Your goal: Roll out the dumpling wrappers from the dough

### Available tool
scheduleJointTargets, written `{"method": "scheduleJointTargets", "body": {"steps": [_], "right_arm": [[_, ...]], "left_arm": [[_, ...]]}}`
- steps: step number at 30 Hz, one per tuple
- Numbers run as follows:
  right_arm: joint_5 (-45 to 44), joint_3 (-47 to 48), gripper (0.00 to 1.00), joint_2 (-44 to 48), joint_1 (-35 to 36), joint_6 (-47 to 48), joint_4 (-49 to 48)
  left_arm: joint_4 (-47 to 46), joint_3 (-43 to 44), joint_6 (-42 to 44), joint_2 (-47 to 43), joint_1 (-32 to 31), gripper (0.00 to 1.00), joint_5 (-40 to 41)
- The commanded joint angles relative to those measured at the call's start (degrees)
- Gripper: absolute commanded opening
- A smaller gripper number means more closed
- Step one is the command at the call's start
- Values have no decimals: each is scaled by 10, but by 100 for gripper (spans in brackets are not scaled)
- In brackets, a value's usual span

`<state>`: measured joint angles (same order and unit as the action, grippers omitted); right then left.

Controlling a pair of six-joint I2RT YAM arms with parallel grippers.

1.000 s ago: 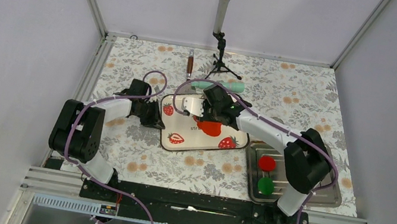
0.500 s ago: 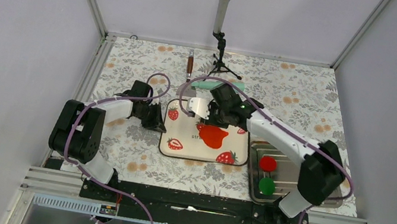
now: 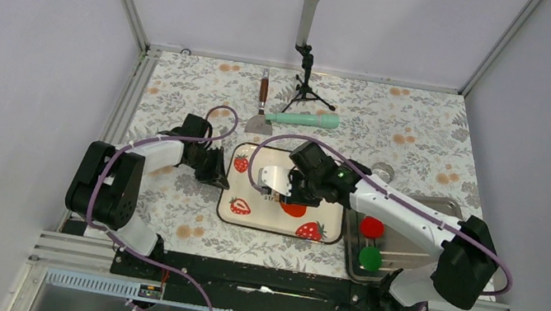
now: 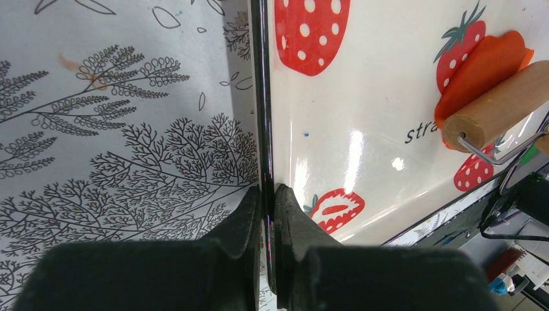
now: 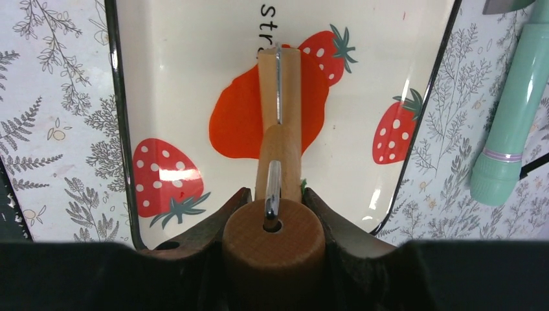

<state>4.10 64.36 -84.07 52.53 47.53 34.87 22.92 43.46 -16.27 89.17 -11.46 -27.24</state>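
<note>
The dough (image 3: 295,208) is a flat, irregular orange-red sheet on the strawberry-print tray (image 3: 271,215). It also shows in the right wrist view (image 5: 236,120) and the left wrist view (image 4: 489,52). My right gripper (image 3: 297,184) is shut on the handle of a wooden roller (image 5: 280,74), whose barrel rests on the dough. In its own view the right gripper (image 5: 273,223) clasps the round handle end. My left gripper (image 3: 219,173) is shut on the tray's left rim, as its own view shows (image 4: 267,201). No round-edged dumpling wrappers are in view.
A metal tray (image 3: 423,258) at the right holds a crimson disc (image 3: 372,227) and a green disc (image 3: 369,258). A mint-green flashlight, a scraper (image 3: 261,116) and a microphone stand (image 3: 306,43) lie behind. A metal ring (image 3: 382,171) lies by the tray's far corner.
The right gripper has drawn the roller toward the near edge over the dough. The tray and the left gripper shifted slightly nearer. The scraper and the green flashlight are now uncovered.
</note>
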Motion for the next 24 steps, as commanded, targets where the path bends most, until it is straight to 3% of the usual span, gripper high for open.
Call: {"method": "scheduleJointTargets", "body": {"steps": [1, 14, 24], "right_arm": [[-2, -8, 0, 5, 11, 3, -11], [-15, -74, 0, -72, 8, 34, -81], [-35, -36, 0, -108, -8, 26, -107]], "left_arm": [[15, -12, 31, -9, -3, 0, 25], [12, -12, 35, -6, -3, 0, 15], [12, -12, 35, -7, -3, 0, 16]]}}
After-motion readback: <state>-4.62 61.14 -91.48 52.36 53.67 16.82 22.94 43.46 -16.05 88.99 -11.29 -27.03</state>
